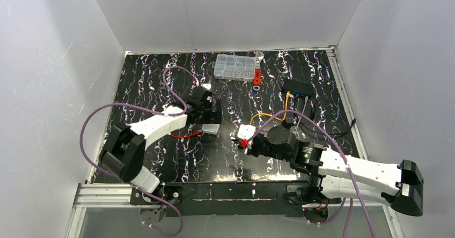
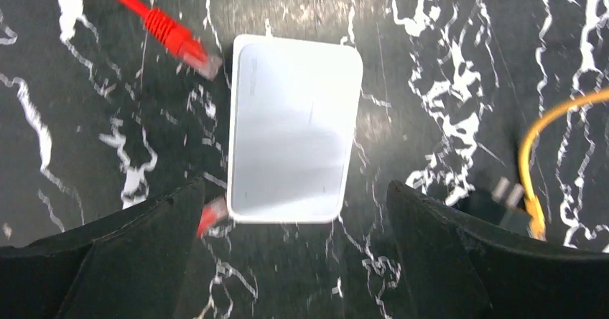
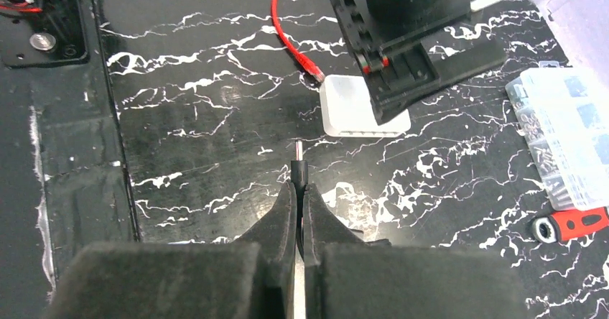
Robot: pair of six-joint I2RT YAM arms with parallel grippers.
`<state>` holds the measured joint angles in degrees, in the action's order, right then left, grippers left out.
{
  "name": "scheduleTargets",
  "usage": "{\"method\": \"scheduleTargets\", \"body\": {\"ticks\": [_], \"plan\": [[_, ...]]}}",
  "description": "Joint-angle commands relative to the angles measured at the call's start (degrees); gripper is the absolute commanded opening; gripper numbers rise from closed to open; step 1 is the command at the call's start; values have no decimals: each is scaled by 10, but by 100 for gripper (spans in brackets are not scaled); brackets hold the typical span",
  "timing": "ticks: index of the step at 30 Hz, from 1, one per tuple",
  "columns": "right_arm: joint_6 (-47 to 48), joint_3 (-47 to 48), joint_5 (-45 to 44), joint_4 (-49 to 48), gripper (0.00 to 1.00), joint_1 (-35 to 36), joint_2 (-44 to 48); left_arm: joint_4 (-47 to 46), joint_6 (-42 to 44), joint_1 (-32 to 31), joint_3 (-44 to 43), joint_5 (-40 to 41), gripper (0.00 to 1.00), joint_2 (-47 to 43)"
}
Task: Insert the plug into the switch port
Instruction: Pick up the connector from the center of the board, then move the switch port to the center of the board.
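The flat black switch (image 1: 298, 88) lies at the back right, and its blue-edged face shows a port row (image 1: 294, 94) too small to tell apart. An orange cable (image 1: 261, 116) loops from that face toward the middle. Its near end (image 2: 535, 215) is blurred and the plug cannot be made out. My right gripper (image 3: 298, 186) (image 1: 242, 141) is shut on a small black barrel connector (image 3: 298, 167) with a metal tip, which points at the white-grey box (image 3: 363, 111). My left gripper (image 2: 294, 190) (image 1: 210, 121) hangs open over that box (image 2: 291, 139), one finger on each side and apart from it.
A red cable (image 2: 154, 17) (image 3: 287, 31) ends in a red connector beside the white-grey box. A black adapter (image 2: 499, 197) lies by the orange cable. A clear parts case (image 1: 234, 66) and a red-handled tool (image 1: 257, 77) sit at the back. White walls enclose the mat.
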<state>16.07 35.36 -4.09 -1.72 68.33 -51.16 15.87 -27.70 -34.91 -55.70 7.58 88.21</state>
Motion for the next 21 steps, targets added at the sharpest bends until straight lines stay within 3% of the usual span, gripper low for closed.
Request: {"method": "scheduleTargets", "body": {"ticks": [1, 10, 21], "plan": [[-19, -19, 22, -33, 1, 1, 20, -59, 32, 27, -35, -29, 96, 64], [-16, -38, 26, -34, 1, 1, 32, -108, 60, 50, -43, -65, 86, 133], [-16, -41, 17, -32, 1, 1, 20, -125, 136, 29, -19, -130, 59, 113]]}}
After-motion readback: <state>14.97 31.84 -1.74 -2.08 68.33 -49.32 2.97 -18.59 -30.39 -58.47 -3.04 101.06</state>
